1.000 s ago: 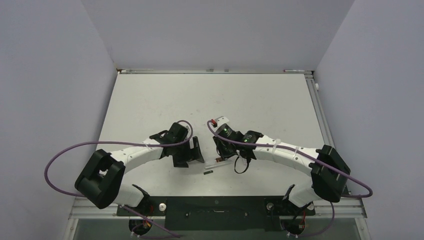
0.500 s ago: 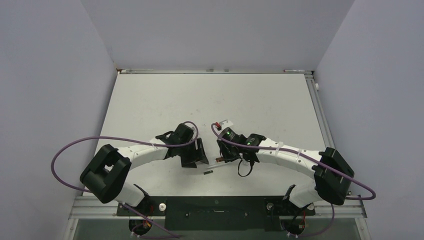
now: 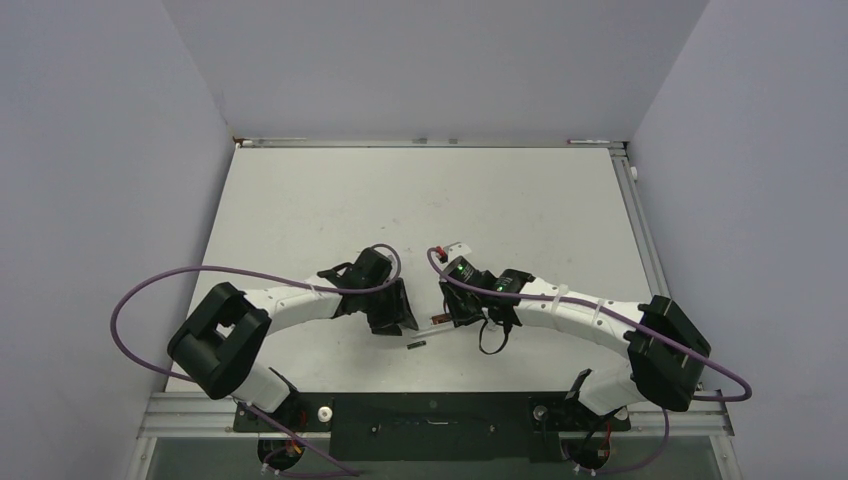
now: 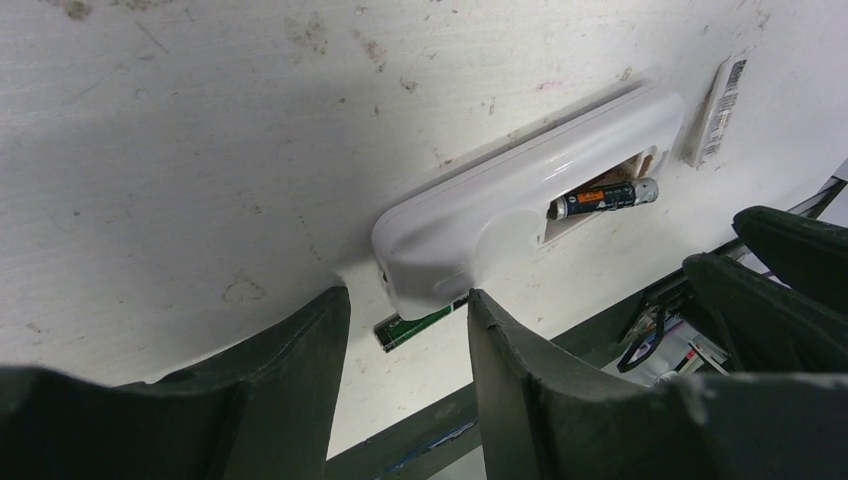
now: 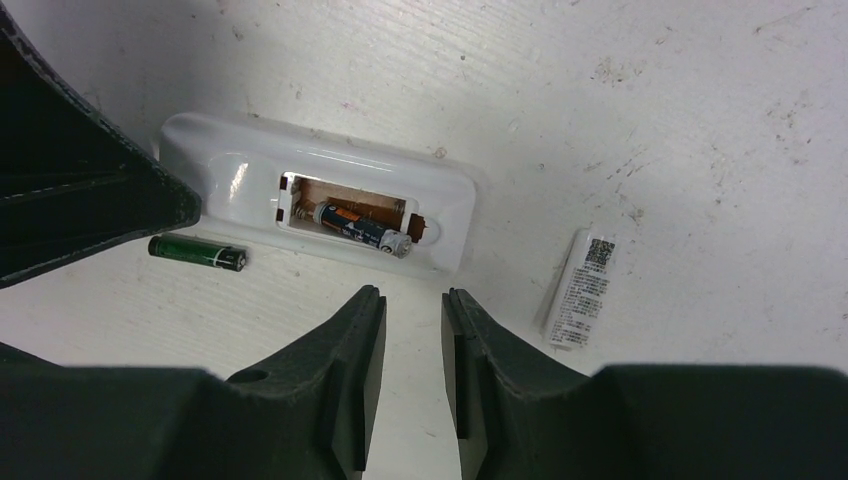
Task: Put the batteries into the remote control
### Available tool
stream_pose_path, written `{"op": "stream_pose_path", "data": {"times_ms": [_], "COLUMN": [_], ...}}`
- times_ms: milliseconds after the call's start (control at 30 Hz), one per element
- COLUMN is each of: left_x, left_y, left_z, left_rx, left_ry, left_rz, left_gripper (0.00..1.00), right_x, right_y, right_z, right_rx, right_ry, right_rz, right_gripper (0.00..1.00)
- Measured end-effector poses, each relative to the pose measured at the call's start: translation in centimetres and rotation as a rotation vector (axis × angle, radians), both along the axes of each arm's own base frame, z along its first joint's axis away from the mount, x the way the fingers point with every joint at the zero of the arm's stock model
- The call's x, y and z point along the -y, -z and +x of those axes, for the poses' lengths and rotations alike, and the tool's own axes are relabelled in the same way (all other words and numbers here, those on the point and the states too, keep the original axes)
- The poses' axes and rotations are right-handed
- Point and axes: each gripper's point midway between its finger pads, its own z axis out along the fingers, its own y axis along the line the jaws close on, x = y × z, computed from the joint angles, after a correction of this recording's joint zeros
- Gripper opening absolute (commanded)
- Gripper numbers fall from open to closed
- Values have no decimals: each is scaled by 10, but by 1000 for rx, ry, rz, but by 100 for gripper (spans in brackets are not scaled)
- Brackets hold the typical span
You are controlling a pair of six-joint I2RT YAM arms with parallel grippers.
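The small flat white rectangular remote control (image 4: 480, 215) lies on the scuffed white tabletop (image 5: 650, 120) with its open battery slot facing up. Its rounded end sits right at the tips of the left gripper (image 4: 407, 297), whose black fingers (image 4: 300, 350) stand apart on either side of that end. From the left wrist view I cannot be sure whether the pads touch the plastic.

One slim dark cylindrical battery with an orange band (image 4: 605, 197) rests in the slot at the remote's far end from the left fingers. It is tilted, with its metal cap poking over the edge of the opening.

The second battery, a dark green slim cylinder (image 5: 198, 252), lies flat on the table just beside the remote's long edge. It shows through the gap under the left fingertips.

The right gripper (image 5: 412, 297) hangs just off the remote's long side, opposite the slot. Its two black fingers (image 5: 350, 340) are drawn nearly together, with a narrow slit of table between them and nothing in it.

A small white rectangular cover piece with a printed label (image 5: 583, 288) lies to the outer side of the right fingers, apart from the remote.
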Motion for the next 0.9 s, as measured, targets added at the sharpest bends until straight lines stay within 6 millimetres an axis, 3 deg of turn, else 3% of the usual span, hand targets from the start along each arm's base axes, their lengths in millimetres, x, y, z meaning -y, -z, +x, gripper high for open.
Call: {"op": "stream_pose_path", "data": {"times_ms": [900], "left_x": [5], "left_y": [1], "left_z": [1], "left_rx": [-2], "left_ry": [5], "left_rz": [-8], "left_gripper": [38], "right_x": [-13], "right_y": [4], "right_z": [3], "right_rx": [-27], "right_ry": [-8], "right_rz": [66], "right_gripper": [21]}}
